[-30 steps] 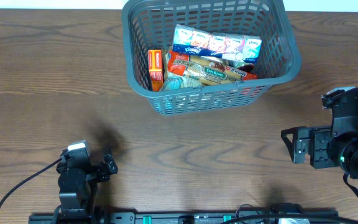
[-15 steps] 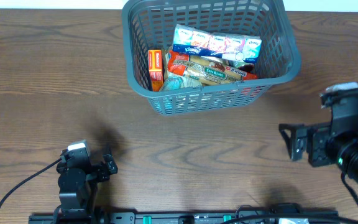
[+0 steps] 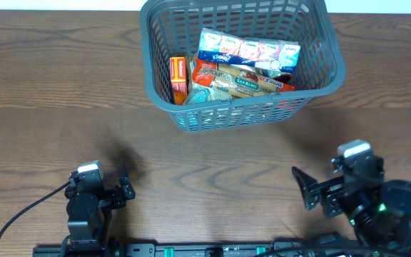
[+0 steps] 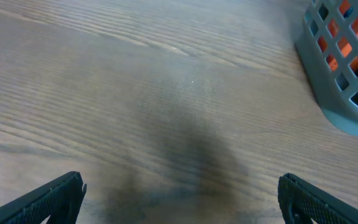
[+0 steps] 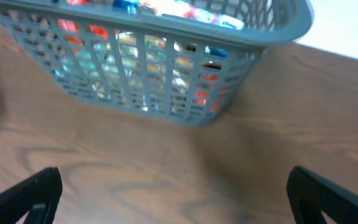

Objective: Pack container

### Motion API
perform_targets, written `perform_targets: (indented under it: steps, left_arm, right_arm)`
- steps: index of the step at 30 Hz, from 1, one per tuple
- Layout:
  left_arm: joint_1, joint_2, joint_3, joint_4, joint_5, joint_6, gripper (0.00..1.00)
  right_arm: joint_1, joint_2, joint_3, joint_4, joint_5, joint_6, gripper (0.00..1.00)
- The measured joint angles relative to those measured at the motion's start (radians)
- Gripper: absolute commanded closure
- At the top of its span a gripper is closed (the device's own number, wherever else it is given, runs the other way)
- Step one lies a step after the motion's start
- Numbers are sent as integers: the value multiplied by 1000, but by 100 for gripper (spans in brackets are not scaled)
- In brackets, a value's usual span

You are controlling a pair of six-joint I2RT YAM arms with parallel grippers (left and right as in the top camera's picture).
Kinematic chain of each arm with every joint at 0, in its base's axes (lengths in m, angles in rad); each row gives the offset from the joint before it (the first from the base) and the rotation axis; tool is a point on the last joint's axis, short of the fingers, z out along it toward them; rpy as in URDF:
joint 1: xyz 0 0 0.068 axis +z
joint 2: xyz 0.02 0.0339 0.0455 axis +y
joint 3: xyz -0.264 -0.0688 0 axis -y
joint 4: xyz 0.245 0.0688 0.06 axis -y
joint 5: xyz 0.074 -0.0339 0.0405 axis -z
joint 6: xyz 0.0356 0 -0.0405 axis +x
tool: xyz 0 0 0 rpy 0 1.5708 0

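Container [image 3: 227, 114], a grey slotted basket holding Kleenex packs [image 3: 248, 50] and pasta [image 3: 245, 83], sits at the far edge of the table [image 3: 48, 93]. Left claw [image 4: 180, 186] and right claw [image 5: 174, 177] both stand wide open, near the front.

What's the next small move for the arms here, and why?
Likely tuck the right gripper into a rest pose like the left gripper. Both stand open and empty, the basket already holds the tissue packs and pasta bag, and no loose item shows on the table.
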Motion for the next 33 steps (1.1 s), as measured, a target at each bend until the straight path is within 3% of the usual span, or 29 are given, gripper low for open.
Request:
perform_targets:
  steps: [9, 16, 24, 33]
  left_arm:
    - [0, 0, 0, 0, 0, 0, 1]
    - [0, 0, 0, 0, 0, 0, 2]
    - [0, 0, 0, 0, 0, 0, 1]
    - [0, 0, 0, 0, 0, 0, 1]
  right_arm:
    - [0, -257, -423, 231, -29, 3, 1]
    - [0, -415, -644, 338, -40, 65, 1]
    - [0, -455, -798, 456, -42, 144, 1]
    - [0, -456, -804, 468, -45, 163, 1]
